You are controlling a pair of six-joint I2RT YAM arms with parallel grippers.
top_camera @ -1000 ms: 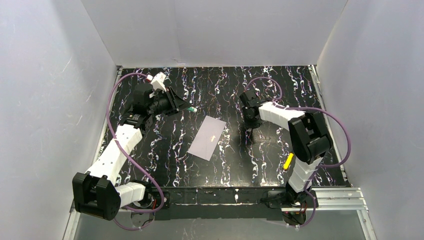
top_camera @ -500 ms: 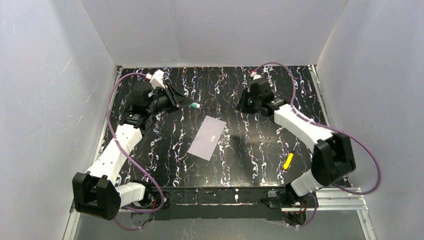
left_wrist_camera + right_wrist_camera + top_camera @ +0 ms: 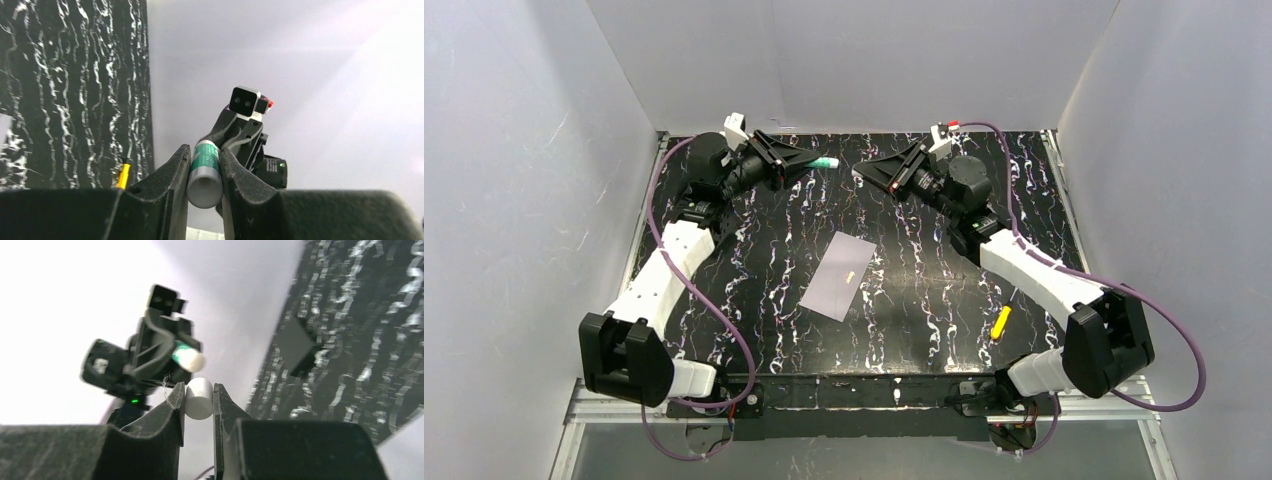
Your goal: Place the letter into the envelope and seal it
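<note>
Differs from a second ago mostly on the right: no longer bent low beside the envelope (image 3: 839, 275), but lifted off the black marbled table (image 3: 924, 300) and stretched toward the far wall, with the right gripper (image 3: 867, 172) turned leftward. Shifted higher and farther back on the left too, with the left gripper (image 3: 804, 163) pointing right, tip toward tip with the other yet apart. Leaves the envelope flat, below and nearer than both pairs of fingers, well apart from them. Pinches a green-banded tube (image 3: 204, 172) between narrowly parted left fingers; clamps a small white cylinder (image 3: 199, 399) between the right ones. Shows a yellow object (image 3: 1001, 322) on the table, much nearer than the right fingers.
</note>
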